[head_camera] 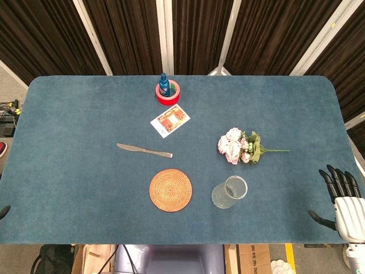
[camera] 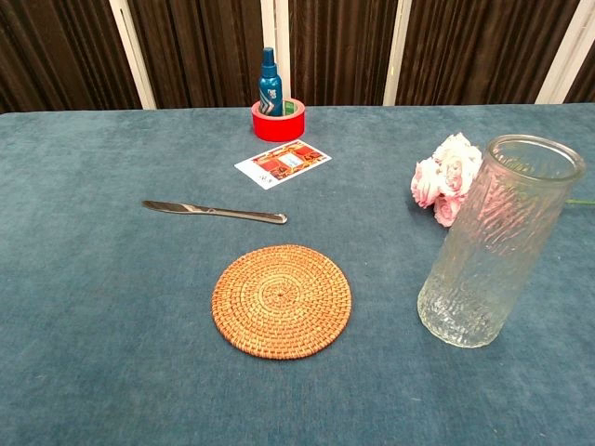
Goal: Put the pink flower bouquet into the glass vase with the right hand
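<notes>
1. Right hand (head_camera: pixel 342 200) sits at the near right edge of the worktop (head_camera: pixel 74 114), seen in head view only. Fingers spread & pointing forward, thumb out to the side, holding nothing. It is well apart from the flowers.
2. Left hand: only a dark tip (head_camera: pixel 4 211) shows at the near left edge in head view; can't tell how it is set.
3. Glass vase (camera: pixel 493 246) stands upright on the near right part of the worktop, mouth up, w/ nothing visible in it.
4. Woven round coaster (camera: pixel 282 300) lies flat just left of the vase, not touching it.
5. Pink flower bouquet (head_camera: pixel 240 147) lies on its side just beyond the vase, blooms to the left, green stems trailing right. In chest view the vase hides part of it.
6. Butter knife (camera: pixel 214 212) lies flat beyond the coaster, blade end to the left.
7. Printed card (camera: pixel 283 163) lies further back, slightly skewed.
8. Red tape roll (camera: pixel 279 124) sits near the far edge, w/ a blue spray bottle (camera: pixel 270 82) standing upright inside its ring.
</notes>
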